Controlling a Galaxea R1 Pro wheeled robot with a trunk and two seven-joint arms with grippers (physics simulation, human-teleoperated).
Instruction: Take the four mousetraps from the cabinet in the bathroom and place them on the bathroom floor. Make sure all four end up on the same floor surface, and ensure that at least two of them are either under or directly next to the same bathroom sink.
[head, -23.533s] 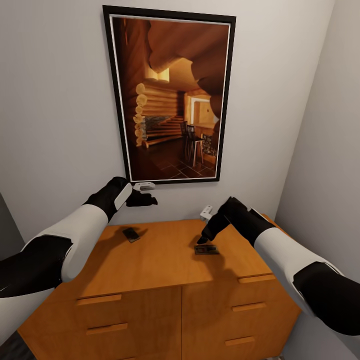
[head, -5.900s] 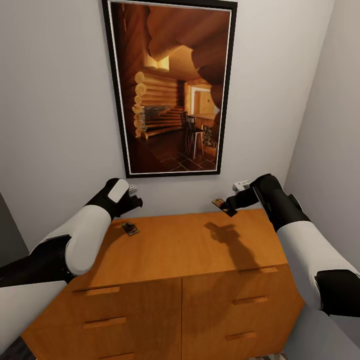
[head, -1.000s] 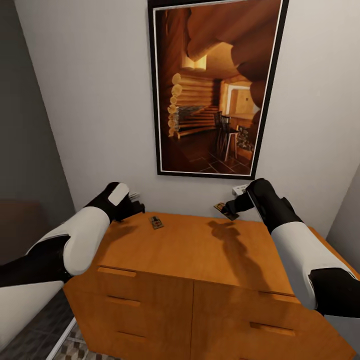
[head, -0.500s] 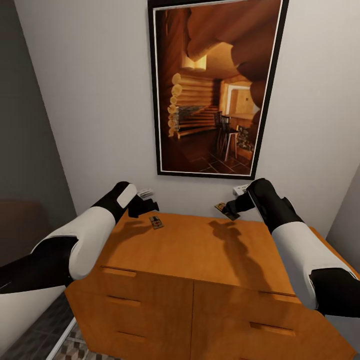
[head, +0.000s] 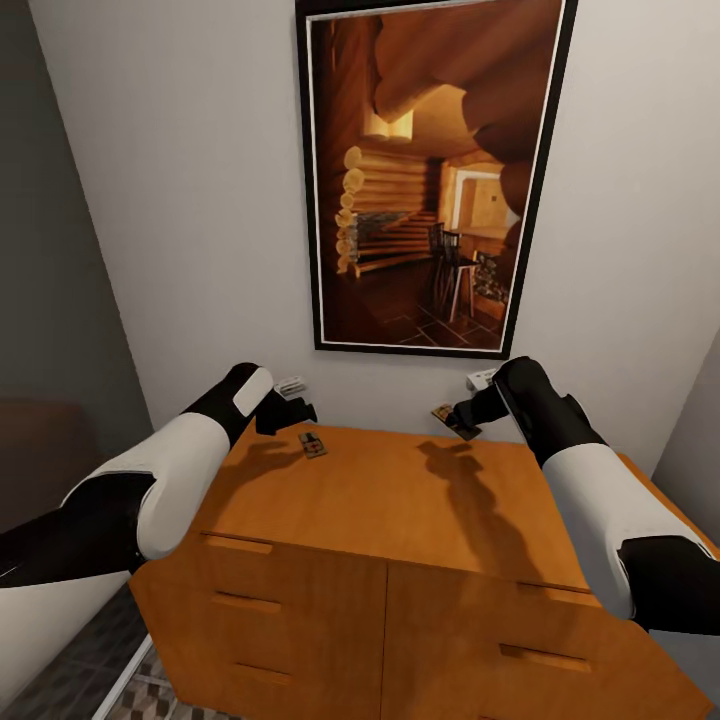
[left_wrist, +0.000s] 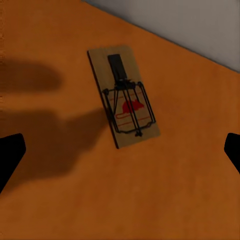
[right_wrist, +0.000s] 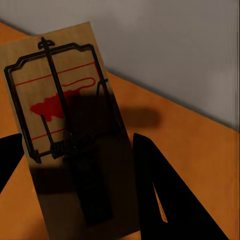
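Observation:
One mousetrap (head: 312, 444) lies flat on the orange-brown cabinet (head: 400, 500), near the back left of its top. My left gripper (head: 298, 411) hovers just above it and is open; in the left wrist view this mousetrap (left_wrist: 125, 97) lies between and ahead of the spread fingertips (left_wrist: 10, 155). My right gripper (head: 458, 416) is raised over the cabinet's back right and is shut on a second mousetrap (head: 446, 417). The right wrist view shows that mousetrap (right_wrist: 65, 135) pinched between the fingers (right_wrist: 160, 195). A strip of the bathroom floor (head: 140, 695) shows at the lower left. The bathroom sink is out of view.
A tall framed picture of a log cabin (head: 430, 180) hangs on the white wall behind the cabinet. A grey wall (head: 60, 300) closes the left side, and another wall (head: 695, 420) stands at the right. Slab drawer pulls (head: 232, 543) run across the cabinet front.
My left arm has reached forward and to the right, bringing its gripper over the mousetrap on the cabinet top. The right arm and its held mousetrap have stayed in place.

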